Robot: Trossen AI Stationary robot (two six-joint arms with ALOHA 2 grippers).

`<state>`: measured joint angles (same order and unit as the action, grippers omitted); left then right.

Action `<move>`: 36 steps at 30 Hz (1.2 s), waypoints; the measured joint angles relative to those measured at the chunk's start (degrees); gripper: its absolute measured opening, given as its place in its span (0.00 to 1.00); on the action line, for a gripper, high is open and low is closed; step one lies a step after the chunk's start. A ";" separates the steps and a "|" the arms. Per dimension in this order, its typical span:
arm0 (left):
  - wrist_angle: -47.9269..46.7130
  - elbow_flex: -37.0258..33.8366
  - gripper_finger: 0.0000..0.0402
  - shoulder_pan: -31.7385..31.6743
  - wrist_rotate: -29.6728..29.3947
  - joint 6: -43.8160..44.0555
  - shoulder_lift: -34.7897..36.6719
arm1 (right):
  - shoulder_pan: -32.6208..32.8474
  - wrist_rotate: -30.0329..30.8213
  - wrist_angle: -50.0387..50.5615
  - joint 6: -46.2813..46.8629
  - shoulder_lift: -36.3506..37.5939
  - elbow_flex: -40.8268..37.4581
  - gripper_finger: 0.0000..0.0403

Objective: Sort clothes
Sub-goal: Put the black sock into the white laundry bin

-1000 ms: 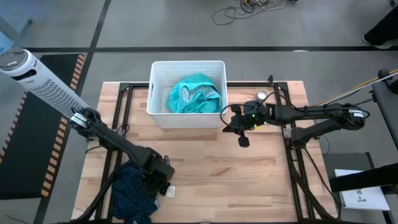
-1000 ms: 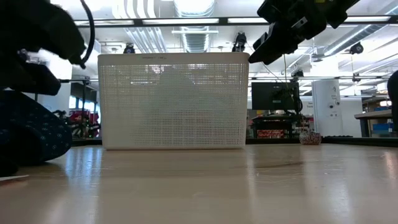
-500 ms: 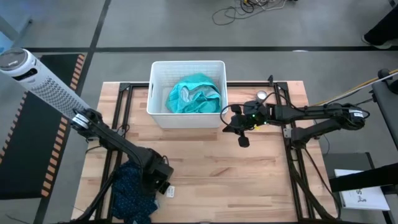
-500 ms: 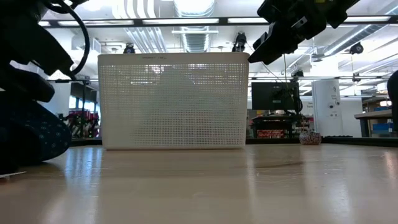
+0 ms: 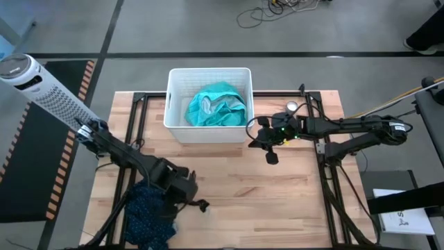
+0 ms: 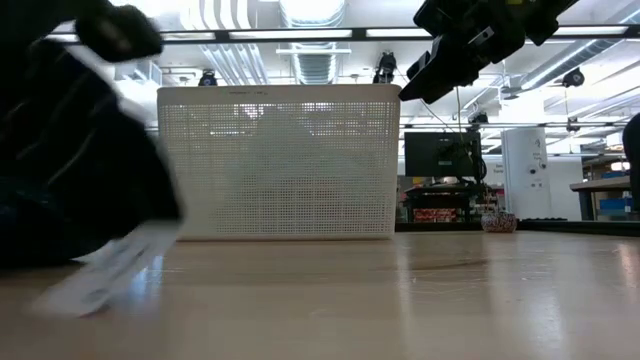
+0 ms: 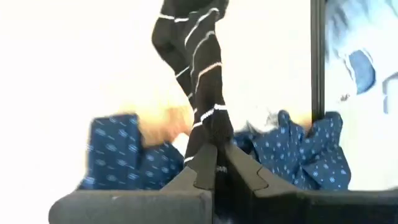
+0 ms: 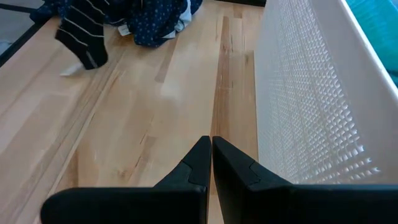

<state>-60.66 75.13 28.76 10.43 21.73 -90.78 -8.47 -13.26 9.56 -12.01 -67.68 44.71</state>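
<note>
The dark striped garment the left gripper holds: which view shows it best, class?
The left wrist view: the striped garment hangs from the left gripper, white stripes clear. The right wrist view shows it small and far off; the high view barely; the low view only as a dark blur.

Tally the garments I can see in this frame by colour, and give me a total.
Teal garment, lying in the white basket: 1
Navy dotted garment, at the table's near left corner: 1
Dark garment with thin white stripes, pinched in the left hand: 1
Total: 3
The right hand holds nothing.
</note>
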 joint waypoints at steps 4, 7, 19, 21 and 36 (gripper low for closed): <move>-3.42 5.27 0.00 -1.15 -7.49 -3.97 0.00 | -0.01 0.00 0.00 -0.02 0.00 0.00 0.00; -5.32 8.36 0.00 -2.80 -18.53 -7.43 0.07 | 0.06 0.00 0.00 -0.07 0.00 0.00 0.00; 0.86 10.23 0.00 -13.79 -43.56 -20.97 1.90 | 0.50 -0.02 0.07 -0.35 0.00 0.00 0.00; 3.34 10.19 0.00 -16.58 -43.50 -23.82 3.50 | 0.71 0.00 0.07 -0.41 0.00 0.00 0.00; 19.60 7.57 0.00 -48.54 -14.75 -35.64 13.09 | 1.99 -0.04 -0.07 -0.67 0.00 0.00 0.00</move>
<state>-41.06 82.71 -19.78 -4.31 -13.91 -77.70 -6.48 -13.30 9.50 -12.68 -67.68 44.71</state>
